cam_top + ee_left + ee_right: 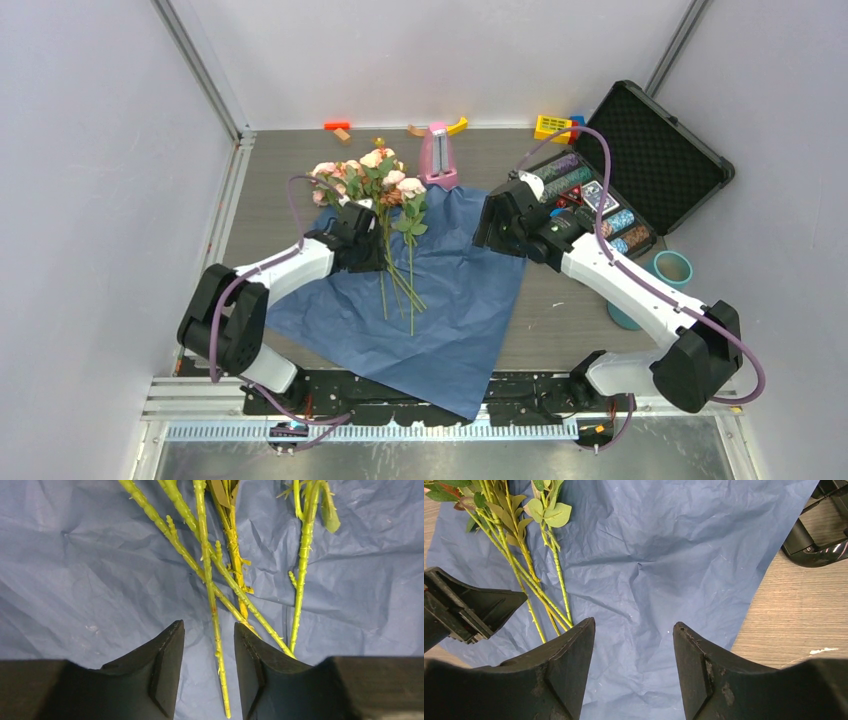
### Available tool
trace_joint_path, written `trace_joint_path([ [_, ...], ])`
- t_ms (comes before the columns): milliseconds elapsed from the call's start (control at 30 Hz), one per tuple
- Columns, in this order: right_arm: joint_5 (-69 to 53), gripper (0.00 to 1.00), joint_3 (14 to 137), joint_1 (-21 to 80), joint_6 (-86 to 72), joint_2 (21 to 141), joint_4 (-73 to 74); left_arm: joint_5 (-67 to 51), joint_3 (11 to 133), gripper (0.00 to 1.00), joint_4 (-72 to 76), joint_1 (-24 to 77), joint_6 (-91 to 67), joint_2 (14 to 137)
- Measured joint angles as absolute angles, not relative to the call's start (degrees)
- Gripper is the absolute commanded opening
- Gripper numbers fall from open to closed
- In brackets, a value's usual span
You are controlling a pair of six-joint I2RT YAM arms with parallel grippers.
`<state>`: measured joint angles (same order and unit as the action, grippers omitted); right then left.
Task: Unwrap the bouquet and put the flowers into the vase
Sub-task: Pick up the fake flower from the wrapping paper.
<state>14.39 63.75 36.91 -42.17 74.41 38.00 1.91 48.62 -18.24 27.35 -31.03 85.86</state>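
Wooden table (560, 330) has the blue paper (455, 300) opened flat, flowers (385, 195) loose toward its far-left corner, my left gripper (209, 630) half-open straddling one stem unpinched, right gripper (634, 625) wide and empty, nothing yet in the vase (672, 267) by the table's right edge.

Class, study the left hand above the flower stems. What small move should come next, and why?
Probably close the left hand on the stems: its fingers stand apart astride one thin stem on the flattened blue paper, with nothing gripped yet.
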Motion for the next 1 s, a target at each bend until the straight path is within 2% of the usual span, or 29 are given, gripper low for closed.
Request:
trace_joint_path([
  [233, 12.9, 0.63, 61.5, 35.4, -42.3, 74.4, 37.4, 1.9, 48.6, 0.38, -16.7, 27.4, -30.9, 89.8],
  [333, 12.5, 0.63, 61.4, 35.0, -42.4, 74.7, 37.3, 1.8, 48.9, 0.31, -16.0, 27.4, -30.9, 91.1],
  [567, 11.8, 0.62, 61.4, 34.6, -42.3, 76.0, 37.3, 1.9, 49.7, 0.25, -15.1, 27.4, -30.8, 92.5],
  [767, 11.4, 0.61, 61.4, 34.4, -42.4, 76.9, 37.3, 1.9, 50.2, 0.14, -14.8, 27.2, -31.0, 93.1],
  [900, 11.4, 0.61, 61.4, 34.4, -42.4, 76.9, 37.3, 1.9, 50.3, 0.01, -14.8, 27.2, -31.2, 93.3],
  [1000, 11.4, 0.61, 61.4, 34.4, -42.4, 76.9, 37.3, 1.9, 50.3, 0.0, -14.8, 27.2, -31.7, 93.3],
])
